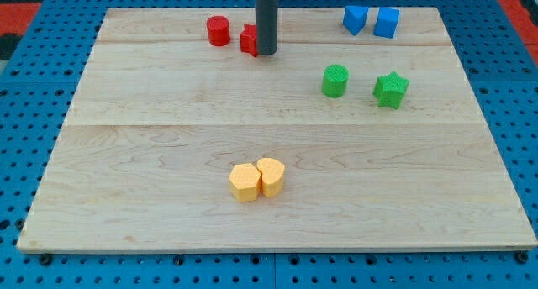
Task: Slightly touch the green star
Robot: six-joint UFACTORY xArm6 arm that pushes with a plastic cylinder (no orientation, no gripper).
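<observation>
dark upright rod, my tip [266, 53] low at the view's top centre

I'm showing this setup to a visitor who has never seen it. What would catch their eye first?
Probably the dark rod coming down from the view's top, my tip right beside a red block, with a red cylinder further left. Next, the two yellow blocks touching near the bottom centre. The green star sits at the right, apart from a green cylinder.

Straight dark grey rod [266, 20], plain, smooth
</observation>
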